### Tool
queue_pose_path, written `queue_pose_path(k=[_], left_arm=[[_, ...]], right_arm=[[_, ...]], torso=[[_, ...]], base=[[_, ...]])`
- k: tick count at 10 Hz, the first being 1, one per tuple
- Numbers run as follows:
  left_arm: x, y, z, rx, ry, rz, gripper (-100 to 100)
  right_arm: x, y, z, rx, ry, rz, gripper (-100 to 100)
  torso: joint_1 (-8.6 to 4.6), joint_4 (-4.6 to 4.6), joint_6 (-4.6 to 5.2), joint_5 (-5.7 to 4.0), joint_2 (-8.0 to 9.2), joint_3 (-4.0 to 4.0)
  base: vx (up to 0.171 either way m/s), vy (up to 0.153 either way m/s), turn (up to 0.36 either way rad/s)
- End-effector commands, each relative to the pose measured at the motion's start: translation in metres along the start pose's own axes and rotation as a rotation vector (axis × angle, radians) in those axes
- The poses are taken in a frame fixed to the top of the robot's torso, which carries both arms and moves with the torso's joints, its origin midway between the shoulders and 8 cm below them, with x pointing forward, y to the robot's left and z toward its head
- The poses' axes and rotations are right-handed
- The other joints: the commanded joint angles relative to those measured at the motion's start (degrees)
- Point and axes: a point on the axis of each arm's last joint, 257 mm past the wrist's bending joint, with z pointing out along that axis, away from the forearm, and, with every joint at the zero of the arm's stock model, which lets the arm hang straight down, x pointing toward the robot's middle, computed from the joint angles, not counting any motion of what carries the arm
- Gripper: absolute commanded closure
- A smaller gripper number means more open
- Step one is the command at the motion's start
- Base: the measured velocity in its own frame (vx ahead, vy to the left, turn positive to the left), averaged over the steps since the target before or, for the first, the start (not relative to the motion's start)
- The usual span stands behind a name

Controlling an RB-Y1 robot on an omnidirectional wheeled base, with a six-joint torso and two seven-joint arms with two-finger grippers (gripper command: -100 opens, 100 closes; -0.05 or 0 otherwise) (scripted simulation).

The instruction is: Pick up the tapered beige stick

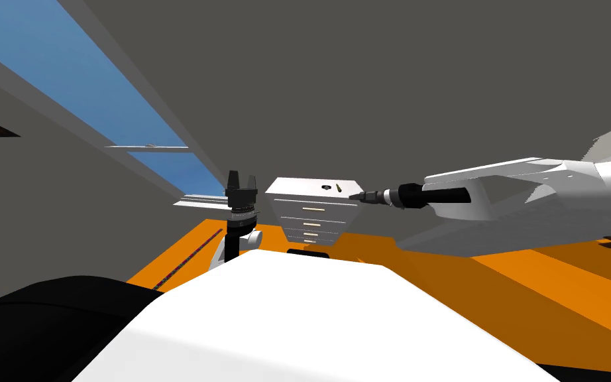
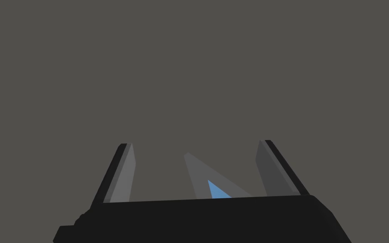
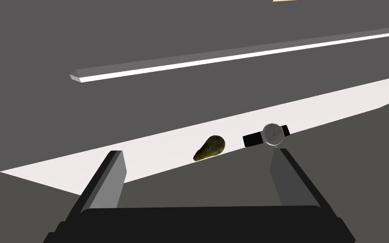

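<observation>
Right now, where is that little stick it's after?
In the head view the stick lies on top of the white drawer chest, just right of the watch, with the open right gripper close on its right.

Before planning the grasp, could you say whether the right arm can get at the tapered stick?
Probably yes: the open right gripper faces the stick on the white cabinet top, and the watch lies apart from it.

Flat dim render, splayed corners
</observation>
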Motion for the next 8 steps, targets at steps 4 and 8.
queue_pose_path(k=[4, 8], left_arm=[[0.000, 0.000, 0.000, 0.000, 0.000, 0.000, 0], [0.000, 0.000, 0.000, 0.000, 0.000, 0.000, 0]], right_arm=[[-0.003, -0.010, 0.003, 0.088, 0.041, -0.032, -100], [-0.008, -0.023, 0.005, 0.184, 0.068, -0.041, -100]], torso=[[-0.07, 0.02, 0.00, -0.02, 0.07, 0.04], [-0.06, 0.00, 0.01, -0.01, 0.00, 0.00]], base=[[0.030, 0.045, 0.014], [0.045, 0.052, 0.021]])
